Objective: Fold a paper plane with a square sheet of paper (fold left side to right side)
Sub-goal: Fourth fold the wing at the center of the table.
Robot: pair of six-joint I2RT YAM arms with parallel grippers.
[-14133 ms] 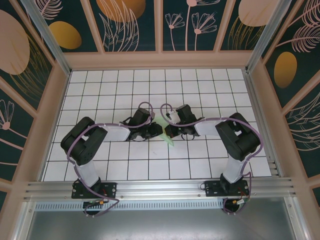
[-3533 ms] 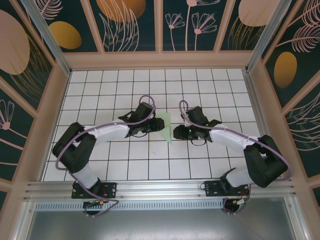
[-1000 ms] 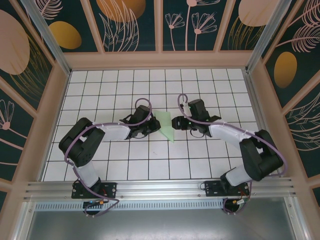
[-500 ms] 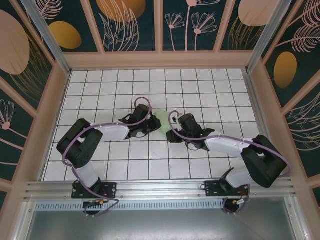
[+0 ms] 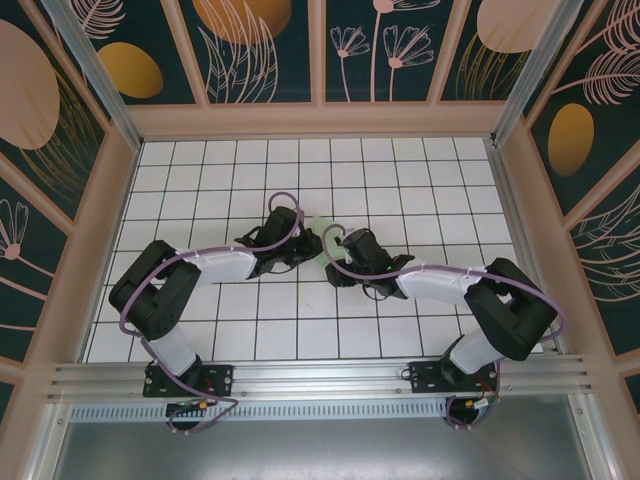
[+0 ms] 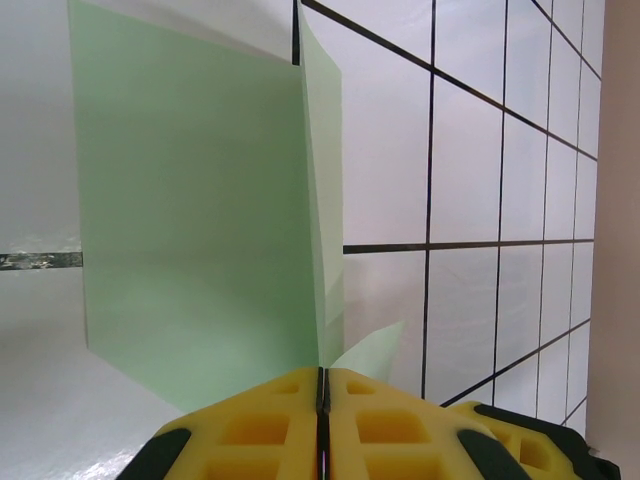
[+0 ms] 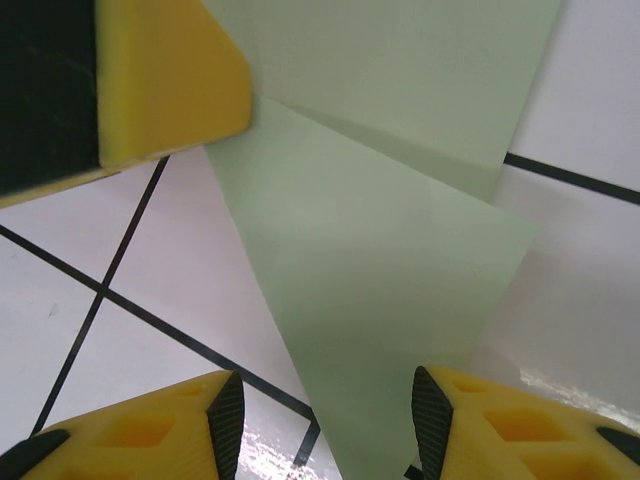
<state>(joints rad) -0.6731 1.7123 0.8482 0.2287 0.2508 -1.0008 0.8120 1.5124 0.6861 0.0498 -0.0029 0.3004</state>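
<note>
The folded green paper (image 6: 190, 200) sat near the middle of the white tiled table (image 5: 400, 180), where the left gripper (image 6: 322, 400) was squeezed tight on its edge and the right gripper (image 7: 322, 410) stood half open with the paper's corner between its fingers, not pinched.
</note>
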